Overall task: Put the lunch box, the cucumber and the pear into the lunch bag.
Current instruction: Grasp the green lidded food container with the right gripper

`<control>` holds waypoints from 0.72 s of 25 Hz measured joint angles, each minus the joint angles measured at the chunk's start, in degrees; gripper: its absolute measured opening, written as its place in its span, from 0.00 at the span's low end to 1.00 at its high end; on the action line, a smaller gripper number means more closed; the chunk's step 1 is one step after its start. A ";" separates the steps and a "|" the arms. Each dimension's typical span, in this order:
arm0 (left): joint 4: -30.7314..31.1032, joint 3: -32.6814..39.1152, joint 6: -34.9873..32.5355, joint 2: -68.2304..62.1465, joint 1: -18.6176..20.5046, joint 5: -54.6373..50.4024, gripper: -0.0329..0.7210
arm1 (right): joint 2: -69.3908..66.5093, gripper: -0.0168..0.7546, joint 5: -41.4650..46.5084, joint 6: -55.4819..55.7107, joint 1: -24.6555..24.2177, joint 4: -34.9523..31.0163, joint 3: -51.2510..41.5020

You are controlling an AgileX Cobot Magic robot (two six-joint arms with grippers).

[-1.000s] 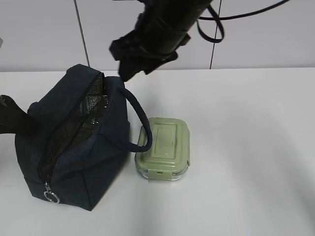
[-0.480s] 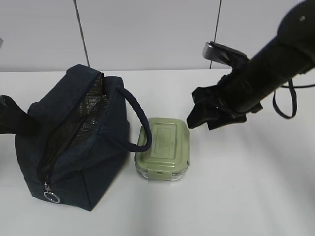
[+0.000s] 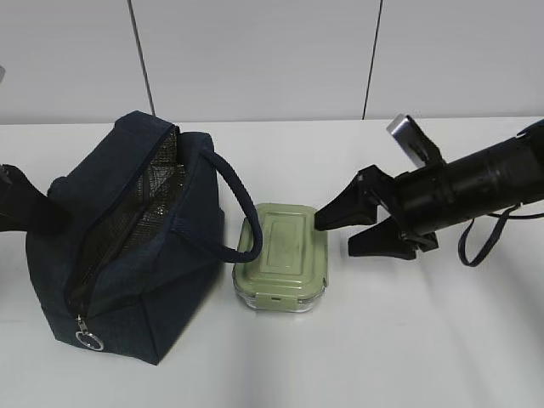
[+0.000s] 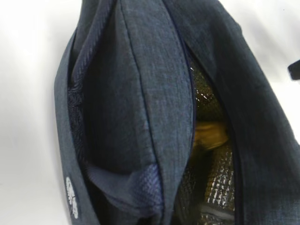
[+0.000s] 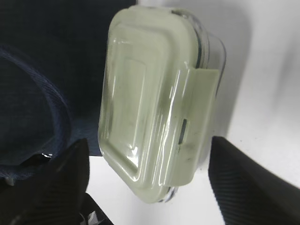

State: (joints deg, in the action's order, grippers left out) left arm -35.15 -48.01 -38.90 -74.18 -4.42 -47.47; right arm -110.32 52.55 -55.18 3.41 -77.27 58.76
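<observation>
Sage-green-lidded clear rectangular lunch box (image 3: 282, 257) sits at frame centre, touching the dark navy fabric lunch bag's (image 3: 127, 246) handle. My right gripper (image 3: 347, 229) is spread wide beside it; I'd straddle the short sides squarely before closing. I can't see the left gripper.

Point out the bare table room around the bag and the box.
Free: the white table right of the lunch box, below the open right gripper, and the front strip before both. Crowded: the lunch bag sits against the box, its handle arching over the box's edge.
</observation>
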 joint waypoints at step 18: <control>0.06 0.00 0.00 0.00 0.00 -0.02 0.04 | -9.20 0.81 2.69 -8.13 0.00 -10.22 0.00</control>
State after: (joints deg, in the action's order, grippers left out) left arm -35.08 -48.01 -38.90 -74.18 -4.42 -47.48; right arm -119.52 55.23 -63.31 3.41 -87.49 58.76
